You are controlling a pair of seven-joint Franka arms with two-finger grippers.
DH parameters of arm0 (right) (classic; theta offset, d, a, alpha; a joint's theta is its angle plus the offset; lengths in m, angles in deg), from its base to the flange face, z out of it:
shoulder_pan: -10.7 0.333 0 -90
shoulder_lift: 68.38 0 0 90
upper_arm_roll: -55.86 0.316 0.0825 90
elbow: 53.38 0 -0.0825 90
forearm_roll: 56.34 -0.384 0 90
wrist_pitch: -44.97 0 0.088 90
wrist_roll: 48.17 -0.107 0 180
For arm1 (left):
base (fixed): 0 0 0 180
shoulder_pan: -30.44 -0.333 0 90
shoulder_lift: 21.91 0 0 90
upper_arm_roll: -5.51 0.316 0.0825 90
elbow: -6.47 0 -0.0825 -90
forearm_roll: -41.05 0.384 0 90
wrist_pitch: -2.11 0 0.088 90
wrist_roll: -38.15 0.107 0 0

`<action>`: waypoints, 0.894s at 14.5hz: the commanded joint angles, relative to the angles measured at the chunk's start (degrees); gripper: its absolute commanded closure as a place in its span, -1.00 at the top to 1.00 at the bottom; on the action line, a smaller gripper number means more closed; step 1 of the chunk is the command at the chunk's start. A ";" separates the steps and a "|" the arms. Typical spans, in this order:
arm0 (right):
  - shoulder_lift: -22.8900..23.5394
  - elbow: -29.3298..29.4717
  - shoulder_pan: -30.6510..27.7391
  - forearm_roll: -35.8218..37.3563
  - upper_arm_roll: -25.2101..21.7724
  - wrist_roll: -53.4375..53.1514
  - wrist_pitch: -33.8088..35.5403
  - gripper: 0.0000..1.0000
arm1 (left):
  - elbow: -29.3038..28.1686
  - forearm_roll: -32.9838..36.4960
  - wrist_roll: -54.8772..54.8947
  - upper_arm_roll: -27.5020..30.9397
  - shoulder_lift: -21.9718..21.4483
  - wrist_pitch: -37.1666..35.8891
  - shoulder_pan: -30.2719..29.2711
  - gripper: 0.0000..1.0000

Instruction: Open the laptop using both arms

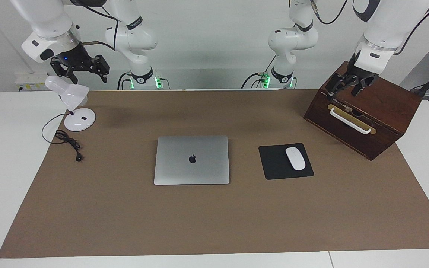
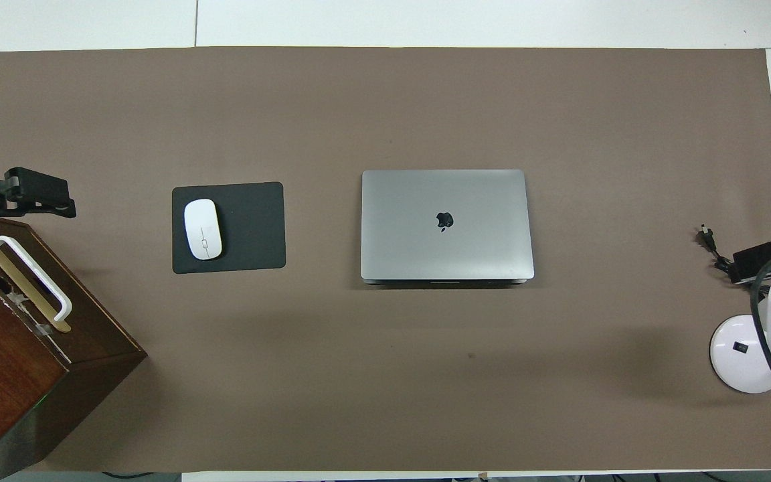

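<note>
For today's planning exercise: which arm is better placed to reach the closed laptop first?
Probably right: its pincer hangs over the lamp, somewhat closer to the laptop. The left pincer is over the wooden box, with the mousepad between.

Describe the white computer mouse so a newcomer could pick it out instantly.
Start at the large brown mat covering the table, then find the closed silver-grey aluminium laptop at its middle. Beside it, toward the left arm's end, lies a square black mousepad. The smooth white oval mouse rests on it, the only white thing on black.
</note>
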 commanded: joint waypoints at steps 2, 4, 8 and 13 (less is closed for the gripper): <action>-0.73 -0.45 -1.29 -0.92 0.62 1.51 0.08 1.00 | 0.26 -0.28 1.00 -0.20 -0.30 0.17 -0.61 1.00; -0.73 -0.45 -1.29 -1.00 0.53 1.33 0.17 1.00 | 0.17 -0.28 1.01 -0.20 -0.30 0.17 -0.69 1.00; -0.73 -0.45 -1.29 -1.01 0.44 1.24 0.17 1.00 | -0.53 -0.36 0.83 -0.12 -0.73 0.43 -0.78 1.00; -0.73 -0.45 -1.29 -1.01 0.00 1.59 0.35 1.00 | -0.97 -0.45 0.13 -0.38 -0.82 1.40 -0.78 1.00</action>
